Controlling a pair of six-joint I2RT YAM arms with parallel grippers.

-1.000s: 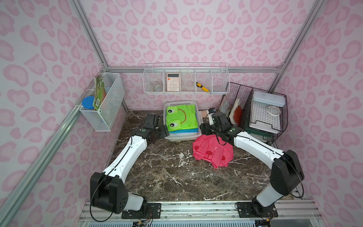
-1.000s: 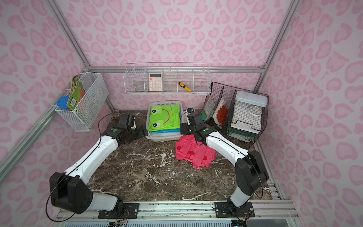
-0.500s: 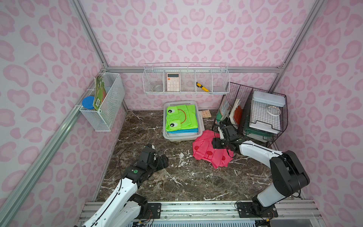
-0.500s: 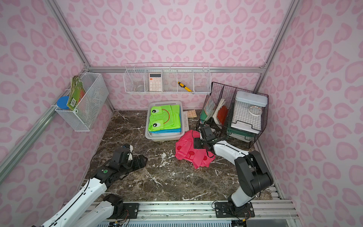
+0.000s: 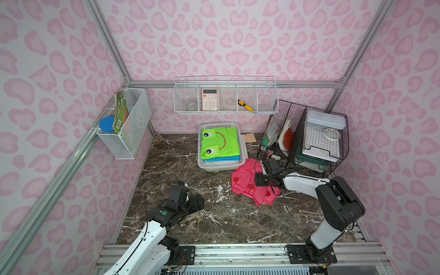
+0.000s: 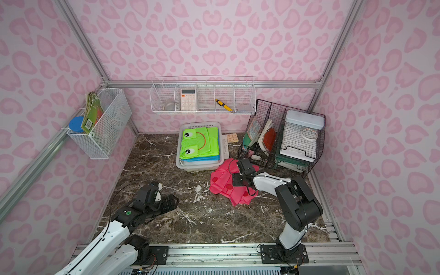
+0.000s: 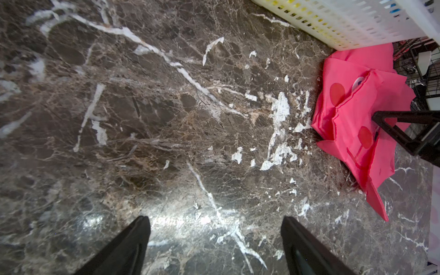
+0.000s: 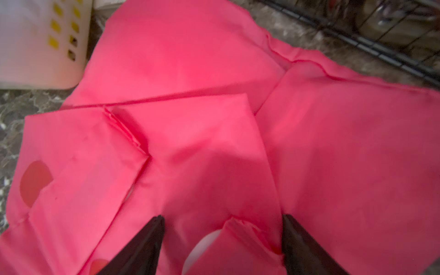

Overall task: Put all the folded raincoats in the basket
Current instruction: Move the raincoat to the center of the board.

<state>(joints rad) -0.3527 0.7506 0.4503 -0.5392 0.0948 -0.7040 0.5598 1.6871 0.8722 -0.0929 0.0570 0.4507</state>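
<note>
The white perforated basket point(image 5: 199, 152) point(image 6: 178, 156) stands at the back middle of the marble table. A folded green frog raincoat point(image 5: 219, 142) point(image 6: 200, 142) lies in it on top of blue fabric. Just right of the basket, a pink raincoat point(image 5: 245, 188) point(image 6: 223, 188) with red dots lies loosely folded on the table. My right gripper point(image 5: 259, 179) point(image 8: 222, 219) hovers low over it, open, its jaws on either side of a raised fold. My left gripper point(image 5: 198, 202) point(image 7: 215, 220) is open over bare marble at the front left, holding nothing.
Black wire racks point(image 5: 309, 140) with books and a white box stand right behind the pink raincoat. A white wire shelf point(image 5: 225, 100) with a calculator hangs on the back wall. A wire basket point(image 5: 123, 128) hangs on the left wall. A small card point(image 5: 248, 138) lies to the right of the basket, near its back corner.
Both grippers have left the basket. The left arm drew back to the front left of the table. The right gripper moved over and down onto the pink raincoat.
</note>
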